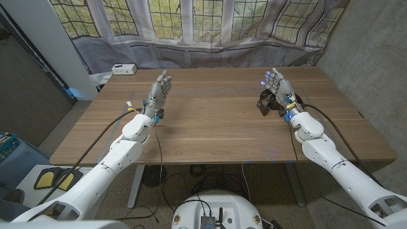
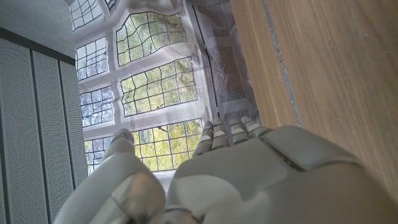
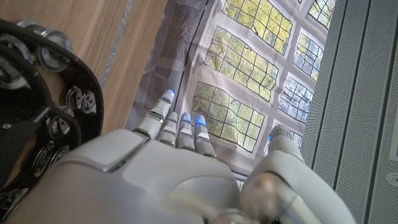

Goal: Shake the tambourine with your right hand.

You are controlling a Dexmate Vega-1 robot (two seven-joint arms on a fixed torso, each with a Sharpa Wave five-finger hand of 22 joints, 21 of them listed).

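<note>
Left hand [image 1: 159,92] up over the left half of the wooden worktop [image 1: 216,127], fingers straight and apart, holding nothing. Left wrist view [image 2: 249,180] agrees: fingers extended toward the window backdrop [image 2: 155,93], nothing in the palm. Small white box [image 1: 123,69] at the far left corner of the worktop, well apart from both hands. Black tambourine [image 1: 266,102] with metal jingles lies on the right half of the worktop, just beside the right hand [image 1: 281,90] on its inner side; can't tell from the head view whether they touch. Right hand is raised, fingers straight, blue-lit tips, gripping nothing. Right wrist view: tambourine [image 3: 43,118] sits alongside the hand [image 3: 186,174], not inside the fingers.
</note>
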